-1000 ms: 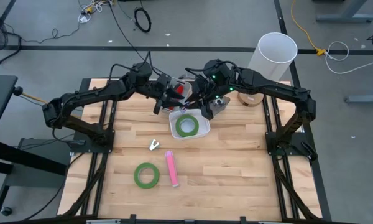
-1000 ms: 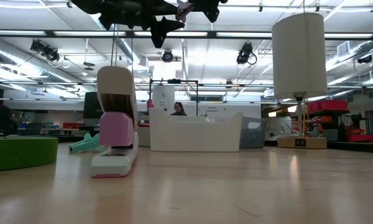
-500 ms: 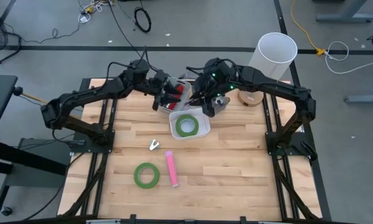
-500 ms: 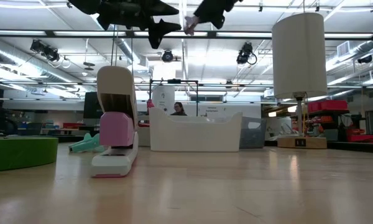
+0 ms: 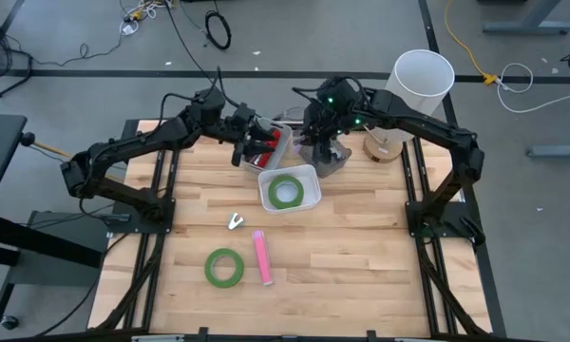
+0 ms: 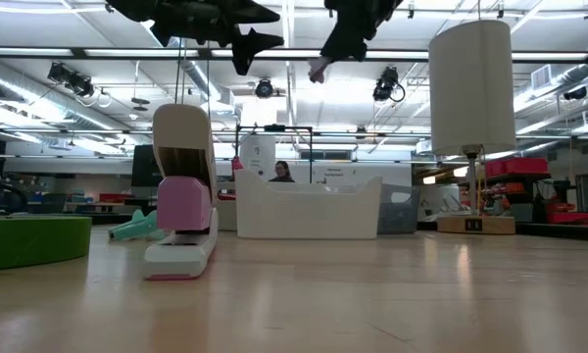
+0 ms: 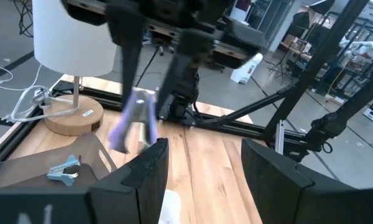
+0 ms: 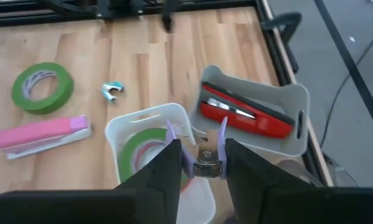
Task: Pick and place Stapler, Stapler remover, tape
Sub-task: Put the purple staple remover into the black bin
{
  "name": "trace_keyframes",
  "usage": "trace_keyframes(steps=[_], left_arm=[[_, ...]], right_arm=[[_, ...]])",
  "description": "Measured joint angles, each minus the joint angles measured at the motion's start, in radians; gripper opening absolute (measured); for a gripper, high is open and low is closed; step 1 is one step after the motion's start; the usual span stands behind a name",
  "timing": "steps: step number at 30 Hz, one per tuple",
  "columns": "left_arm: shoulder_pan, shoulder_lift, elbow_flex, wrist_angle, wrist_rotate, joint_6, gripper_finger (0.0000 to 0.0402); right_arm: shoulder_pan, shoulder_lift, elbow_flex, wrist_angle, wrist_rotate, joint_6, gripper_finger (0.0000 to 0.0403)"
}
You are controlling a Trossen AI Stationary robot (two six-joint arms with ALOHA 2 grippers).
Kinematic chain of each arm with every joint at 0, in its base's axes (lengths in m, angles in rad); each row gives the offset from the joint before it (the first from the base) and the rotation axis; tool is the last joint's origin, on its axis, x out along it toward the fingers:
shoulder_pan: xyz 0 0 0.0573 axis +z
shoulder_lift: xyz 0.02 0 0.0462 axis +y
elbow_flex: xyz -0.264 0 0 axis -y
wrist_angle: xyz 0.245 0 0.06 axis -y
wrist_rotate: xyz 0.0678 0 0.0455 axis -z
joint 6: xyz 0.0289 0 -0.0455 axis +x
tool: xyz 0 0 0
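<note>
My right gripper [image 8: 202, 152] is shut on a purple stapler remover [image 8: 203, 163], high over a grey bin [image 5: 334, 160] at the far middle of the table. My left gripper [image 5: 250, 144] hovers open and empty by another grey bin [image 8: 280, 99] in which a red stapler [image 8: 245, 115] lies. One green tape [image 5: 285, 191] lies flat in the white bin [image 5: 309, 199], on top of a red one [image 8: 143, 163]. A second green tape [image 5: 224, 268], a pink stapler [image 5: 262, 256] and a teal stapler remover [image 5: 236, 221] lie on the table. My right gripper pinches the purple stapler remover between its two fingers [image 8: 169, 167], at the metal hinge end [image 8: 204, 167]; its two purple claws [image 8: 174, 134] stick out past the fingertips. The fingers slant down from above. The remover is lifted clear of bins and table.
A white-shaded lamp [image 5: 420, 81] on a round wooden base [image 5: 385, 147] stands at the far right. The grey bin under my right gripper holds a blue stapler remover [image 7: 65, 171]. Bare wood lies near and to the right [image 5: 361, 256].
My right gripper has moved away from my left gripper toward the table's right edge with the purple stapler remover, and has tipped further downward. The remover stays lifted clear.
</note>
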Motion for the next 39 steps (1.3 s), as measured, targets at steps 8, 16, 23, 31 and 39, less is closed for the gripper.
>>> trace_keyframes(steps=[8,16,23,31,39], left_arm=[[0.0,0.0,0.0,0.001,0.0,0.002,0.0204],[0.001,0.0,0.0,0.001,0.0,0.002,0.0204],[0.001,0.0,0.0,0.001,0.0,0.002,0.0204],[0.001,0.0,-0.001,0.001,-0.01,0.001,0.0204],[0.001,0.0,-0.001,0.001,-0.012,-0.009,0.0204]], right_arm=[[-0.083,0.033,0.0,-0.044,0.03,-0.027,0.0112],[-0.159,0.054,-0.142,0.043,0.062,-0.045,0.0112],[-0.201,0.055,-0.331,0.142,0.074,-0.014,0.0112],[-0.21,0.055,-0.464,0.28,0.183,0.003,0.0112],[-0.21,0.055,-0.504,0.363,0.261,0.005,0.0112]])
